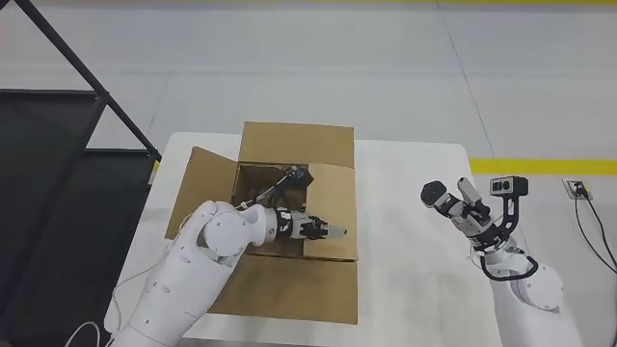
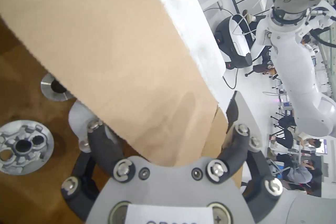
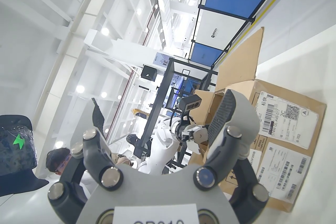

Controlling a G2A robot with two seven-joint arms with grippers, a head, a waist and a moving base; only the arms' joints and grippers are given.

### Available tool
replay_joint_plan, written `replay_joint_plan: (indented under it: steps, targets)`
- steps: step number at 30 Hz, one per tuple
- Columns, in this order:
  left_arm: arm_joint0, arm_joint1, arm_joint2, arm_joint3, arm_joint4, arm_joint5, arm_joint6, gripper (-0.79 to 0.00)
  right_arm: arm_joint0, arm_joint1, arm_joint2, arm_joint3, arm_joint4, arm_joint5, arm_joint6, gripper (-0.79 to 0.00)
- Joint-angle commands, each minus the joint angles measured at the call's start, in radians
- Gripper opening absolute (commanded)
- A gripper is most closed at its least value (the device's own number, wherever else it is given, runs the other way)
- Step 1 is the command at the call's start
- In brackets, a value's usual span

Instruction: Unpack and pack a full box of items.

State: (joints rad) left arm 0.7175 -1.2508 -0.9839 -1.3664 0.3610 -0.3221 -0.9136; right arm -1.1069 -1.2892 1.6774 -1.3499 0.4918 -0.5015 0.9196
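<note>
The left arm (image 1: 207, 251) is bending sharply at the elbow, its forearm lying across toward the robot's right. The left tool (image 1: 331, 231) is pointing sideways, its fingers (image 2: 81, 117) standing well apart. The right arm (image 1: 516, 284) is standing up at the right side, holding the right tool (image 1: 447, 192) raised and aimed toward the left arm, fingers (image 3: 228, 114) spread wide.

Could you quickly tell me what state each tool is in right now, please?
Left tool: open, astride the box flap, not clamped.
Right tool: open, holding nothing.
</note>
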Motion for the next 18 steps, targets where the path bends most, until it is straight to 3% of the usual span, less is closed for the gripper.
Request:
replay_joint_plan:
  steps: [1, 7, 10, 13, 18]
  targets:
    - [0.027, 0.004, -0.005, -0.08, 0.027, 0.011, 0.02, 0.0, -0.009, 0.001, 0.006, -0.003, 0.017, -0.016, -0.009, 0.0]
    - [0.114, 0.014, 0.008, -0.323, 0.162, 0.058, 0.081, 0.0, -0.055, 0.006, 0.05, -0.013, 0.075, -0.076, -0.081, 0.0]
    - [0.128, 0.009, 0.05, -0.372, 0.28, 0.096, 0.142, 0.0, -0.087, 0.007, 0.081, -0.019, 0.081, -0.109, -0.16, 0.0]
    - [0.107, -0.007, 0.122, -0.35, 0.361, 0.138, 0.186, 0.0, -0.127, 0.006, 0.106, -0.036, 0.072, -0.141, -0.246, 0.0]
    - [0.025, -0.056, 0.252, -0.223, 0.416, 0.21, 0.255, 0.0, -0.21, 0.004, 0.143, -0.078, 0.09, -0.197, -0.331, 0.0]
